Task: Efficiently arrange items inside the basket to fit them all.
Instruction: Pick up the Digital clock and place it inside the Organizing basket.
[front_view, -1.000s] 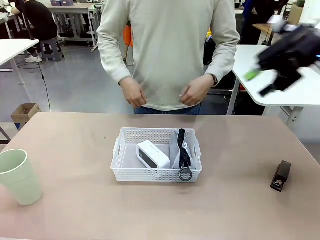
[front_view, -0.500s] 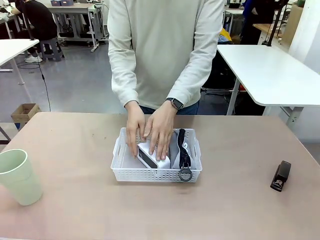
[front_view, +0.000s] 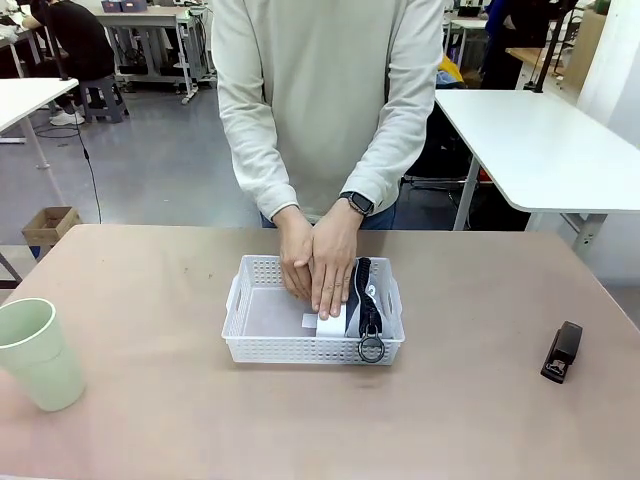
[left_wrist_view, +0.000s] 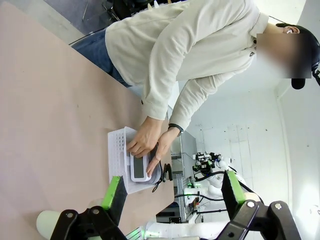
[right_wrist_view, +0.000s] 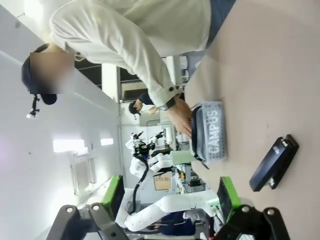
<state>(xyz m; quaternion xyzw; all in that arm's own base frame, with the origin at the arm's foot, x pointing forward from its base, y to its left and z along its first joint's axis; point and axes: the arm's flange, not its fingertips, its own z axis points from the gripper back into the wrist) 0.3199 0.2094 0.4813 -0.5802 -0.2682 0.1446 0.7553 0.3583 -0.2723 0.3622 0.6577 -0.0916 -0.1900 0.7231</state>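
The stapler (right_wrist_view: 274, 162) lies ahead of the right fingers (right_wrist_view: 227, 196), nearer them than the left fingers (left_wrist_view: 112, 194). Its long axis slants across their line of reach (a wrist turn looks needed). The cup (front_view: 35, 352) stands upright close beside the left fingers. Both pairs are spread wide and empty. Beyond both, mid-desk (front_view: 480, 420), the basket (front_view: 245, 345) holds the pouch (front_view: 366, 295) on edge at the end toward the right fingers. The white box (front_view: 330, 325) is pressed against it under the person's hands (front_view: 322, 262). The half toward the left fingers is bare. The desk is flat and open round the stapler.
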